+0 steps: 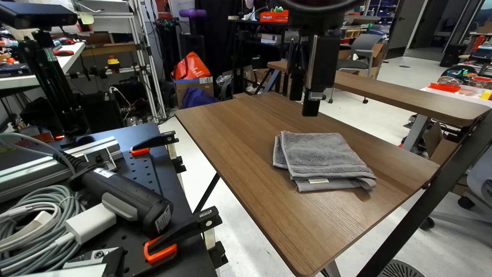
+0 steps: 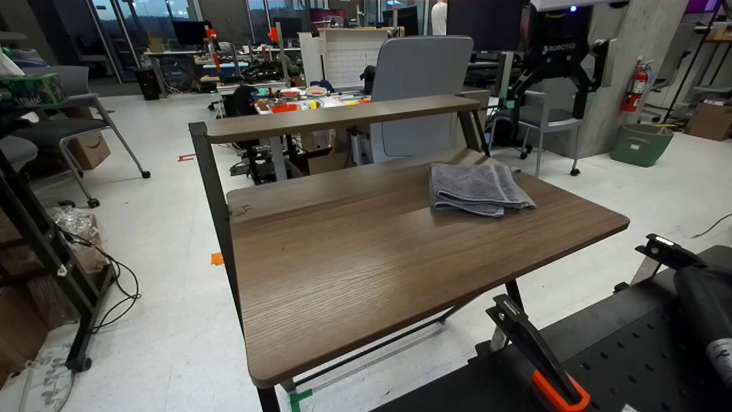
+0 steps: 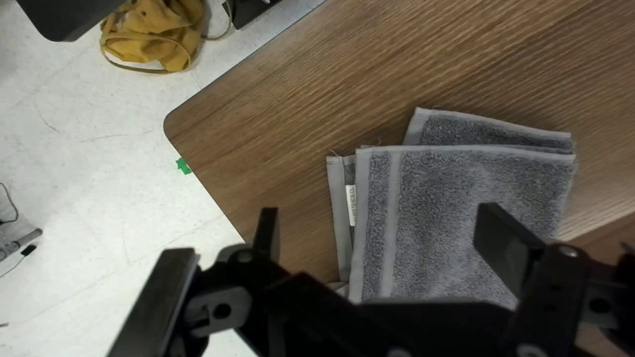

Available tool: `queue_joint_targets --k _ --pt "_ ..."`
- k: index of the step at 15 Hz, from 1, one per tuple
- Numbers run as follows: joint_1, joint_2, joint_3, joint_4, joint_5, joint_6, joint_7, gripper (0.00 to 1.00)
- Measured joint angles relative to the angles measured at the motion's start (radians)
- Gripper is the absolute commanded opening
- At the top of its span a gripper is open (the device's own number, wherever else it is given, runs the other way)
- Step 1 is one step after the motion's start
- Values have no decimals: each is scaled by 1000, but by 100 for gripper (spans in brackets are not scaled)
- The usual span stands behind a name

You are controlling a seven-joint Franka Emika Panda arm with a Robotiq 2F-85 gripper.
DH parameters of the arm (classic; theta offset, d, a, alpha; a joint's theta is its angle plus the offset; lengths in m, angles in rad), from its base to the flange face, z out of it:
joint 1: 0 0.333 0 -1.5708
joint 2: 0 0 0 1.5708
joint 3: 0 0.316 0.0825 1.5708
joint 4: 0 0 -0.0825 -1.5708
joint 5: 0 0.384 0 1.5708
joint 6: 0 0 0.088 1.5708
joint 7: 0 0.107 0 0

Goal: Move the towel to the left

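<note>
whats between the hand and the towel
Just air: an exterior view shows the hand apart from the towel, with brown tabletop visible through the gap.

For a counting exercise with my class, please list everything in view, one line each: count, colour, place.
Table: one, brown, middle of both exterior views
Raised shelf: one, brown, along one side of the table
Towel: one, grey, folded on the table
Workbench: one, black, beside the table
Clamps: two, black and orange, along the workbench edge
Corded device: one, black, on the workbench
Cables: count unclear, grey and white, coiled on the workbench
Chairs: several, grey, around the table
Bin: one, green, on the floor
Fire extinguisher: one, red, by the pillar
Bag: one, orange, beyond the table
Cloth bundle: one, yellow, on the floor
Background: too jumbled to count
Gripper: one, black, open above the table
</note>
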Motion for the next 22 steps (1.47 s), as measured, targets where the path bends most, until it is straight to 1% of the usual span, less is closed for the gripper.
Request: queue_joint_targets --k 7,13,18,22 --pt "15 102 -31 6 1 110 25 100" --pt "63 193 -61 20 2 172 50 100" --pt "115 254 -94 28 2 254 64 100" --pt "137 305 -106 56 5 294 72 100"
